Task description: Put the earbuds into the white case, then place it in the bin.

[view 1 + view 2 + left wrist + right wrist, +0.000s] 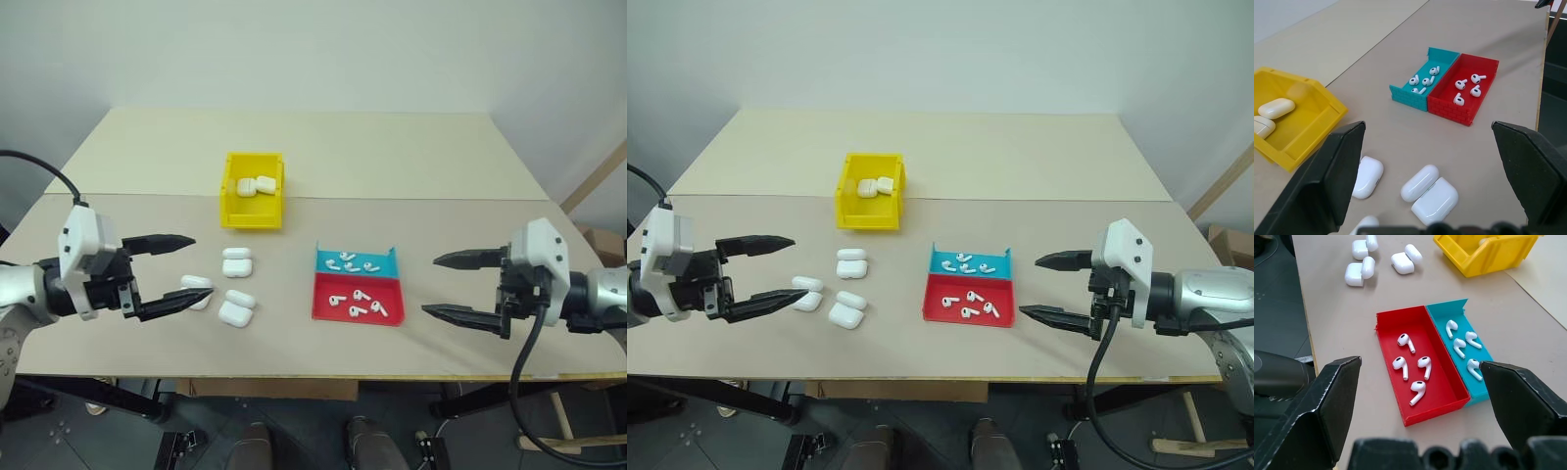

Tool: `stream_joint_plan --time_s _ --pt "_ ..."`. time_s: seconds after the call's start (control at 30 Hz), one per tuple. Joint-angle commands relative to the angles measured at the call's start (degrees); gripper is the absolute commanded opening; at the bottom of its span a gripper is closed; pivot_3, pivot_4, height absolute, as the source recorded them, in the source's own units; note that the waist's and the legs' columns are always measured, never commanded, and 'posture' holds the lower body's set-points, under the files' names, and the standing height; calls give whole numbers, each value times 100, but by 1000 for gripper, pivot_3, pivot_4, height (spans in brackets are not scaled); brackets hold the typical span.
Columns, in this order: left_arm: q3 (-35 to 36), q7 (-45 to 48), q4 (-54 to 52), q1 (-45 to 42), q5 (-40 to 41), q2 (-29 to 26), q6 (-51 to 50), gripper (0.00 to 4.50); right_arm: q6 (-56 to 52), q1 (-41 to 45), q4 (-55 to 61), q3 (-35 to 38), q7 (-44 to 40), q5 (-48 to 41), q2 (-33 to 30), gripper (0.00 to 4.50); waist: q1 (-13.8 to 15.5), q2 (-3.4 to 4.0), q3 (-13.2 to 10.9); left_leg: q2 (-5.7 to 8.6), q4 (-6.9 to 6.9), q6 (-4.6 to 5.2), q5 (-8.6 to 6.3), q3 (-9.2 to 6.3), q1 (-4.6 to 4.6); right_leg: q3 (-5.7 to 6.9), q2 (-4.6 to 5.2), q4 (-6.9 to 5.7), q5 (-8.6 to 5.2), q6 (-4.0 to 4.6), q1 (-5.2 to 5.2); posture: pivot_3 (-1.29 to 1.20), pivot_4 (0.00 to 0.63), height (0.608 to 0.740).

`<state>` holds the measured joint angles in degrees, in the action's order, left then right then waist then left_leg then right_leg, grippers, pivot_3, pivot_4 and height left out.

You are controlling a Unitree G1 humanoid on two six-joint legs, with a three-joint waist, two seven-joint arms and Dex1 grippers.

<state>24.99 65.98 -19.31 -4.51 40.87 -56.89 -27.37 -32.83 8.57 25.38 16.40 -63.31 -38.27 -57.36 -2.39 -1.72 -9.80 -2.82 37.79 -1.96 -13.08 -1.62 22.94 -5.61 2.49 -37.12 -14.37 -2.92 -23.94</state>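
Observation:
Several tiny white earbuds (361, 294) lie in a flat red-and-blue tray (333, 316) right of the table's middle. Three white cases (236, 261) sit in a loose cluster left of the tray; they look open, lids tipped back (1430, 191). The yellow bin (227, 188) stands behind them with two white cases (257, 184) inside. My left gripper (201, 265) hovers open just left of the cluster, its lower fingertip near the leftmost case (197, 291). To the right of the tray, my right gripper (430, 286) hovers open. Both grippers are empty.
The table is a beige top with a seam (411, 198) running across under the bin. Its front edge (323, 375) lies close below the grippers. A wooden frame (593, 181) stands past the right edge.

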Motion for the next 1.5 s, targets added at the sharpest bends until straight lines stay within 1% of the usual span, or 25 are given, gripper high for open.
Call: stream_joint_plan --time_s 0.03,0.13,0.3,0.4,0.53,0.63,0.7,0.77,0.83,0.87,0.9,0.93,0.97,1.0,1.07,1.13,1.17,1.23,1.33,1.5 --pt "173 -106 -117 -59 132 -31 -119 4500 115 97 87 95 -9 2 -54 4470 0 0 0 0 0 0 0 0 0 0 0 0 0 0 0 0 150 740" --pt "180 -164 -159 -70 175 -8 -218 4500 102 81 107 105 -7 7 -48 4470 0 0 0 0 0 0 0 0 0 0 0 0 0 0 0 0 150 740" --pt "136 -287 -237 -3 8 -120 -294 4500 97 89 110 116 2 31 -37 4470 0 0 0 0 0 0 0 0 0 0 0 0 0 0 0 0 150 740" --pt "-49 -845 -423 -187 -289 -168 -503 4500 170 183 70 -30 115 194 28 4470 0 0 0 0 0 0 0 0 0 0 0 0 0 0 0 0 150 740" --pt "-169 -1951 -858 -571 -209 -131 -1460 4500 121 313 66 -146 273 231 119 4470 4 -1 0 0 1 0 0 -2 -1 0 -1 -1 1 -4 1 0 150 740" --pt "-158 -2400 -1315 -685 38 -151 -2126 4500 149 260 123 -178 341 283 159 4470 1 -1 0 1 1 0 0 -4 4 0 0 0 3 0 0 0 150 740" --pt "-99 -2684 -1578 -812 248 -320 -2728 4500 119 240 161 -189 411 310 204 4470 1 -2 -1 1 1 0 0 -4 9 0 1 -1 8 8 -5 0 150 740" --pt "-151 -2883 -1555 -1123 499 -634 -3520 4500 108 200 208 -175 447 312 235 4470 -1 -4 -2 1 1 0 0 -7 15 1 0 -6 9 9 -13 0 150 740" --pt "-636 -3058 -1204 -1884 727 -1073 -4803 4500 92 175 246 -177 487 298 262 4470 5 -5 -3 2 2 0 0 -9 10 3 -2 -12 8 7 -10 0 150 740" --pt "-1009 -3082 -950 -2411 788 -1234 -5523 4500 93 162 260 -188 510 303 277 4470 16 -5 -3 2 5 0 1 -13 8 5 -3 -11 1 -6 -9 0 150 740" --pt "-1388 -3046 -773 -2838 805 -1410 -6000 4500 99 148 277 -200 531 307 296 4470 21 -5 -3 5 5 0 1 -13 3 5 -3 -11 -9 -23 -3 0 150 740" --pt "-1919 -2998 -541 -3250 853 -1659 -6303 4500 113 130 295 -201 548 302 321 4470 5 -5 -3 7 5 -1 1 -14 -4 4 -2 -9 -10 -27 4 0 150 740" --pt "-2383 -3137 -257 -3600 927 -1821 -6456 4500 116 108 314 -191 563 299 337 4470 -5 -6 -2 7 3 -1 1 -12 -8 2 -2 -5 -11 -29 8 0 150 740" --pt "-2720 -3380 -73 -3867 916 -1866 -6497 4500 106 95 326 -180 584 290 355 4470 -8 -4 -2 8 1 -1 1 -12 -9 2 -2 -5 -12 -31 10 0 150 740" --pt "-3348 -3839 429 -4438 1265 -1905 -6513 4500 90 59 353 -173 600 289 362 4470 -11 -5 -3 8 -3 -1 1 -11 -7 0 -2 -8 -13 -28 2 0 150 740" --pt "-3855 -4319 995 -4938 1979 -1935 -6513 4500 79 14 396 -164 583 275 334 4470 -10 -6 -3 6 -2 -1 1 -16 13 4 -4 -14 -12 -25 -16 0 150 740" --pt "-4071 -4622 1030 -5087 2199 -1953 -6513 4500 60 9 420 -153 580 251 316 4470 -12 -6 -3 6 0 -1 1 -16 19 3 -4 -16 -2 -8 -22 0 150 740" --pt "-4551 -5223 1299 -5401 2803 -1954 -6513 4500 -25 50 433 -107 557 167 251 4470 -7 -7 -4 7 2 -1 1 -15 24 2 -1 -12 4 0 -23 0 150 740" --pt "-5165 -6266 2064 -5855 3847 -1834 -6513 4500 -117 148 347 -97 448 139 79 4470 8 -7 -4 9 5 -1 1 -16 24 3 2 -15 3 0 -21 0 150 740" --pt "-5833 -7694 2685 -6253 5392 -1745 -6513 4500 -253 299 218 -68 266 22 -136 4470 11 -8 -4 9 8 -1 1 -18 19 3 1 -25 3 -1 -20 0 150 740"
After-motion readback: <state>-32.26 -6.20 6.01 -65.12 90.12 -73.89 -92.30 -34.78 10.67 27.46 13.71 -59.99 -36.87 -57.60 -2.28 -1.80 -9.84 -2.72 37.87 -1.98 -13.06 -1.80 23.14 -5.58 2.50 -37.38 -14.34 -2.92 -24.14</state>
